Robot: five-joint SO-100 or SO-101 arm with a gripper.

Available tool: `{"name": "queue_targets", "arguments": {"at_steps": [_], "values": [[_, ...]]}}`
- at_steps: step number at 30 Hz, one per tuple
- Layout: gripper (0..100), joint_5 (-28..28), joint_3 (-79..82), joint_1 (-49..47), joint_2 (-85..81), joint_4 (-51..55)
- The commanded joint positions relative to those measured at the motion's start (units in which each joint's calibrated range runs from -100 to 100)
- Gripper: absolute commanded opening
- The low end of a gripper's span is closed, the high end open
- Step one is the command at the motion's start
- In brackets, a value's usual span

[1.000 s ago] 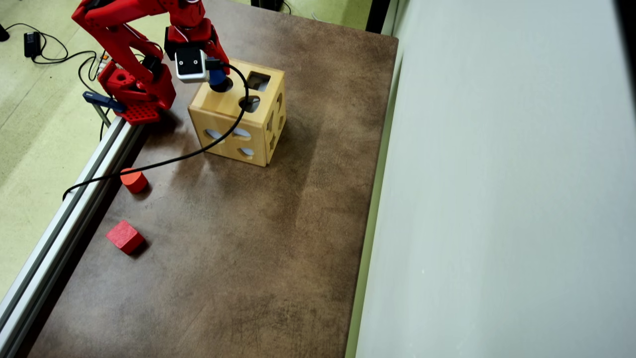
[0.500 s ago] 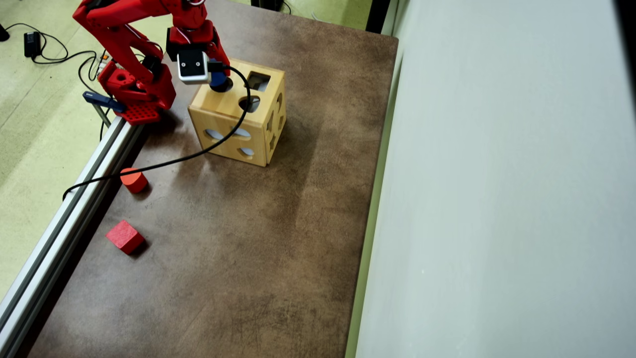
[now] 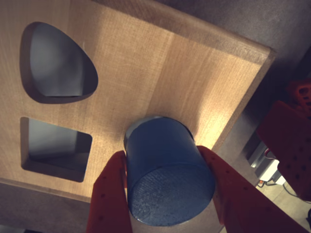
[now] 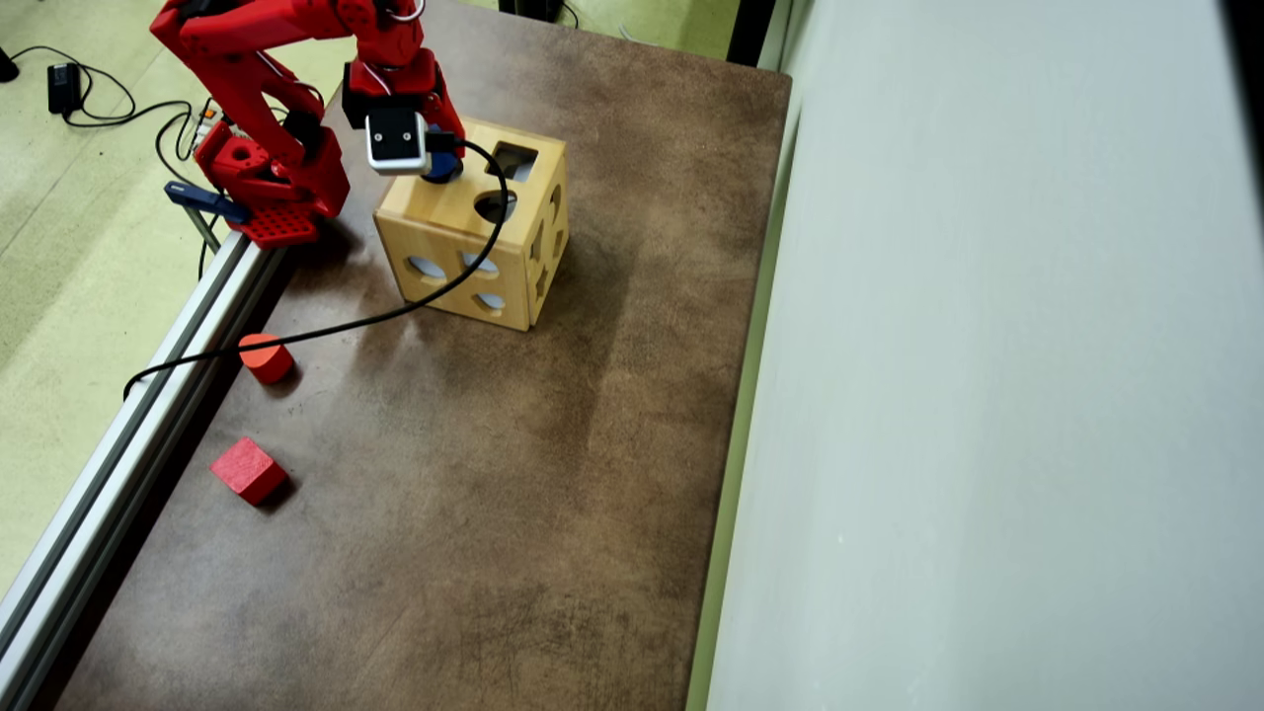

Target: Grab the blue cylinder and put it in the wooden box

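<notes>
tool (image 3: 167, 194) clamps the blue cylinder (image 3: 167, 177) over the wooden box (image 3: 160, 77).
in the wrist view the red fingers (image 3: 109, 194) press both sides of the cylinder, its far end at the box's top face, with an egg-shaped hole at 10 o'clock and a square hole at 9 o'clock. in the overhead view the box (image 4: 444, 222) sits on the bench (image 4: 494, 474); a red cube (image 4: 247, 470) lies at 7 o'clock, well apart.

Two cameras, one shared landmark

The overhead view looked steeply down across the whole worktop (image 4: 474, 474); the wrist view sat close above the wooden box (image 3: 160, 77) (image 4: 464, 237), its holed top appearing in both.
</notes>
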Motion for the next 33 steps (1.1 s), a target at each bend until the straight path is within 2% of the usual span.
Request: {"name": "queue_targets", "arguments": {"at_steps": [1, 25, 33], "values": [[8, -0.2, -0.31, -0.41, 0.24, -1.11], [8, -0.2, 2.29, -1.3, 0.16, -2.64], [24, -0.2, 2.91, -1.23, -0.18, -5.61]]}}
